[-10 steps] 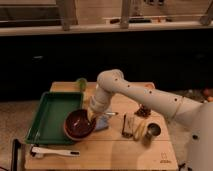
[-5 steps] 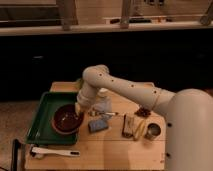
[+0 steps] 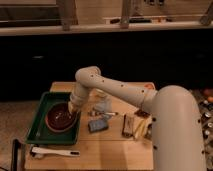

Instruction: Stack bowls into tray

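The dark red-brown bowl (image 3: 60,119) sits low inside the green tray (image 3: 36,126) at the table's left side. My gripper (image 3: 73,108) is at the bowl's right rim, over the tray's right part, shut on that rim. The white arm reaches to it from the right and fills the lower right of the view. I cannot tell whether the bowl rests on the tray floor or hangs just above it. No other bowl shows.
On the wooden table (image 3: 100,156) right of the tray lie a blue-grey item (image 3: 98,125), a clear cup (image 3: 103,106) and brown and yellow items (image 3: 131,126). A white utensil (image 3: 52,151) lies in front of the tray.
The gripper has carried the bowl left from the table's middle to inside the tray, and the arm has swung left with it.
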`<state>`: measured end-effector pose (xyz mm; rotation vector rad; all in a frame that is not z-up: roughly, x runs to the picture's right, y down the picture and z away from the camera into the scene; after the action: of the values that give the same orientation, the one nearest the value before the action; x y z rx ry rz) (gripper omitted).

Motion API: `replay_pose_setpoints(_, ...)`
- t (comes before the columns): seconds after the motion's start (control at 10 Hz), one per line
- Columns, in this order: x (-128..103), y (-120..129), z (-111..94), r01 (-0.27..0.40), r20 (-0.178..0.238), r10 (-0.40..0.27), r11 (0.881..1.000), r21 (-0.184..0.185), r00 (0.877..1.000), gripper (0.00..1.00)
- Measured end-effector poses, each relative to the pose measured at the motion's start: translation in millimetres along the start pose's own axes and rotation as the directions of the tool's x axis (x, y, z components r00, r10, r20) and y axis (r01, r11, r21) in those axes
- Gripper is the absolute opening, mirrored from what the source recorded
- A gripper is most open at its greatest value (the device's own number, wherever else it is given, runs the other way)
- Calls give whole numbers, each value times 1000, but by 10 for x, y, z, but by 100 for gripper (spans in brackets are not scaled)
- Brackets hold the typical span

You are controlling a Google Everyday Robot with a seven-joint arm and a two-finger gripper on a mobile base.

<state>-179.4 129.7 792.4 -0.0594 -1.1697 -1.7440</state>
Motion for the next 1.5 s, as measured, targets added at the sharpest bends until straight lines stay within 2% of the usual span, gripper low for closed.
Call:
replay_pose_setpoints(0.3,142,-67,131,15,-7,-15,1000,22,1000,0)
replay_pose_setpoints(0.8,342,-104,296,26,14,-27,999,40,1000,0)
replay_pose_setpoints(1.2,465,-143,446,46,50,-48,998,38,998,0)
replay_pose_setpoints(1.3,481,-142,479,51,65,-54,998,37,996,1)
replay_pose_setpoints(1.4,494,-164,552,64,97,-67,997,36,993,10)
replay_pose_setpoints(1.5,511,-169,587,70,110,-74,997,38,991,18)
